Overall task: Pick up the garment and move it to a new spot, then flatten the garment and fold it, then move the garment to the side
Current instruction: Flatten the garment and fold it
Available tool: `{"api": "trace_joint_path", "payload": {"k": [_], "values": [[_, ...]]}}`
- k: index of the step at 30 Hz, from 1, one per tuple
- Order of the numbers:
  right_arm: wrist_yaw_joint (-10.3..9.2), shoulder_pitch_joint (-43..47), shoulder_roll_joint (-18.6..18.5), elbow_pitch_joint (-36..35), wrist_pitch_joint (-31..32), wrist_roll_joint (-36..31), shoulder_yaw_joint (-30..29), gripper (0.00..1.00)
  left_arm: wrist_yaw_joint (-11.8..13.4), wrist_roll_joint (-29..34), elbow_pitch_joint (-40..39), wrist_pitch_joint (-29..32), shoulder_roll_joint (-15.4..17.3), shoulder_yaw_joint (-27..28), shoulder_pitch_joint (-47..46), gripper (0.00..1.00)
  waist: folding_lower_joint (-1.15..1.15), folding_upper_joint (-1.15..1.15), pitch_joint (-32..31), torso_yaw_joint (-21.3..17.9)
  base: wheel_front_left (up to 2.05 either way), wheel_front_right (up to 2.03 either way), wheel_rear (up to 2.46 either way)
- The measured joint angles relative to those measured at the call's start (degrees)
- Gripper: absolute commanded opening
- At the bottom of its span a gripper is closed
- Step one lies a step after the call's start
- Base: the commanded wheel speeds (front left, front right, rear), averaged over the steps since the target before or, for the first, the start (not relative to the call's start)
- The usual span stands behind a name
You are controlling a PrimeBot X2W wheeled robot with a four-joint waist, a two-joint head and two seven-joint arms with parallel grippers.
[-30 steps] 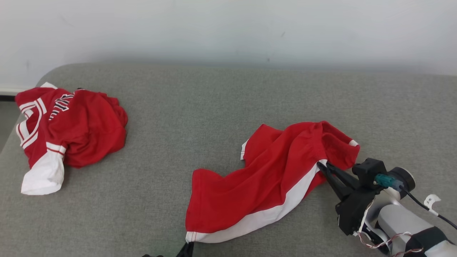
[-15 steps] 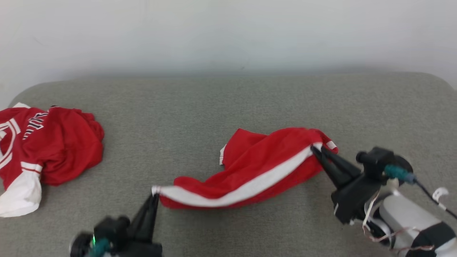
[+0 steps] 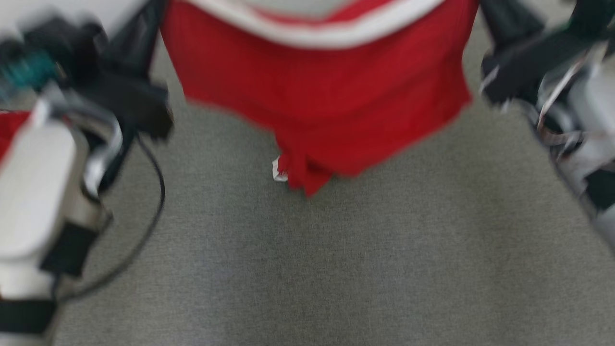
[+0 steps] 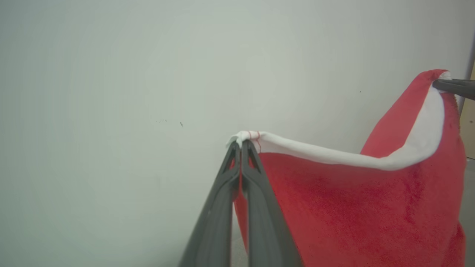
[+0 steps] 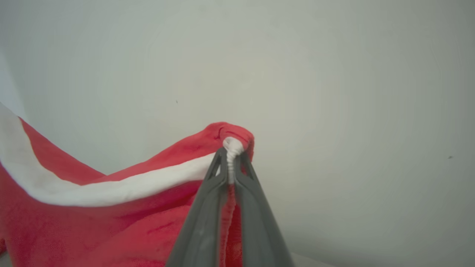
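The left gripper (image 4: 240, 145) is pinched tight on one white-hemmed corner of the garment (image 3: 331, 101), the right gripper (image 5: 231, 152) on the other. It hangs between them over the cushion (image 3: 336, 269): light, limp cloth, probably best held by its corners.

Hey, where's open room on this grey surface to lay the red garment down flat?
Bare: the grey fabric surface in front of the hanging red, white-banded garment, between the pale left forearm and the right arm, through to the near edge. Crowded: the left side, where a black cable loops.
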Motion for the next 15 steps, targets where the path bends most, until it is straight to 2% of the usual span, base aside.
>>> {"api": "trace_joint_path", "payload": {"k": [3,4,7,15], "values": [[0.0,-8.9,0.7,2.6,1.7,1.6,-1.0,0.0,0.0,-2.5,3.1,1.3,0.1,-1.6,-11.0,0.0,0.0,0.0,3.4,-0.3,0.0,0.0,0.0],[0.0,-8.9,0.7,2.6,1.7,1.6,-1.0,0.0,0.0,-2.5,3.1,1.3,0.1,-1.6,-11.0,0.0,0.0,0.0,3.4,-0.3,0.0,0.0,0.0],[0.0,-16.7,1.3,5.8,2.7,3.1,-2.4,0.0,0.0,-3.7,7.0,1.8,0.2,-3.5,-21.1,0.0,0.0,0.0,6.7,-0.6,0.0,0.0,0.0],[0.0,-33.0,2.3,13.1,3.6,5.7,-2.8,0.0,0.0,-3.8,16.8,0.6,0.8,-7.7,-44.0,0.0,0.01,0.01,14.7,-1.7,0.0,0.0,0.0]]}}
